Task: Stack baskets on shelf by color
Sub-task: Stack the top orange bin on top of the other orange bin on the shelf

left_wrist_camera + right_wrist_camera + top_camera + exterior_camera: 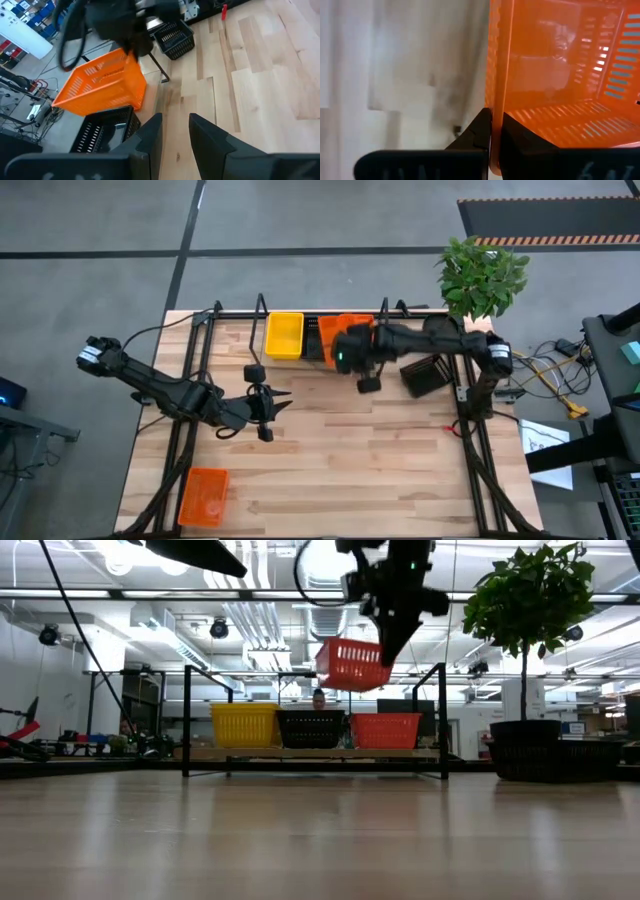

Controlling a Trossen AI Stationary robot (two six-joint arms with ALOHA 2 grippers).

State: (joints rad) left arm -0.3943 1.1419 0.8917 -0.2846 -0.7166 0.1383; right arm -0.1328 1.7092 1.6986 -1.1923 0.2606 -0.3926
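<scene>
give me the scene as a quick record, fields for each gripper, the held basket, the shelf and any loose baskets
right gripper: shut on the rim of an orange basket
held basket: lifted, tilted, above the shelf
shelf: yellow basket, black basket, orange shelf basket side by side
left gripper: open, holding nothing, over mid table
loose baskets: spare orange basket near the table's front left, spare black basket on the right
</scene>
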